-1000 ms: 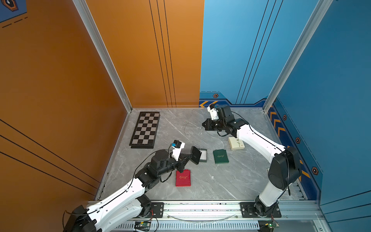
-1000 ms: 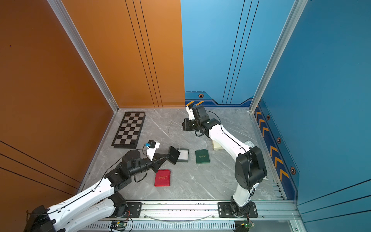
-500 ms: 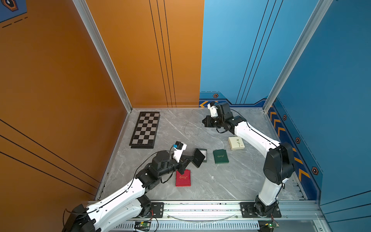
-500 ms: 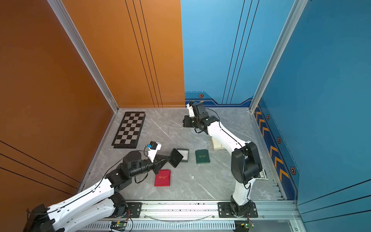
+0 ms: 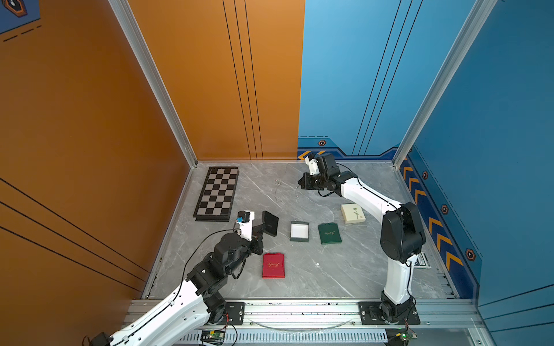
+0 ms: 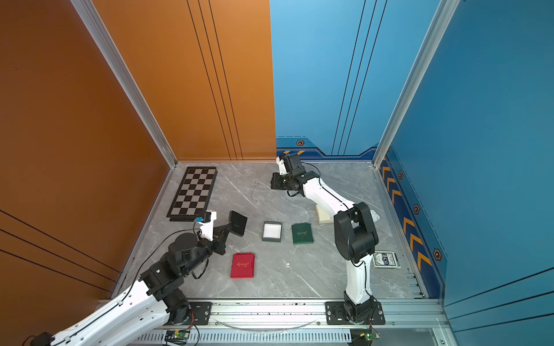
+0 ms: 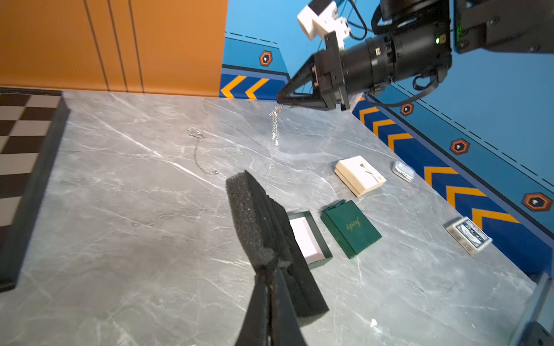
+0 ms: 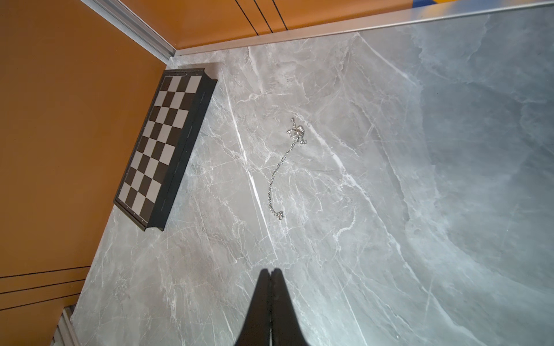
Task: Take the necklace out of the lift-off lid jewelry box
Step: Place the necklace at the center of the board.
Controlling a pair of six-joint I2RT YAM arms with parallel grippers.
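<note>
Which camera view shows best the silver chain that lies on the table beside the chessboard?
The right wrist view: the chain lies on the bare table, links and both beaded ends distinct. The left wrist view shows it smaller, as a thin curve. In both top views it is only a faint line.

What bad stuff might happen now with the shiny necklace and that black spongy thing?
1. The necklace dangles from just the tip of the right claw; so thin a chain might slip out.
2. Another silver chain lies on the table nearby; set down there, the two might tangle.
3. The left claw pinches the black foam pad by one edge, so it might twist loose.
</note>
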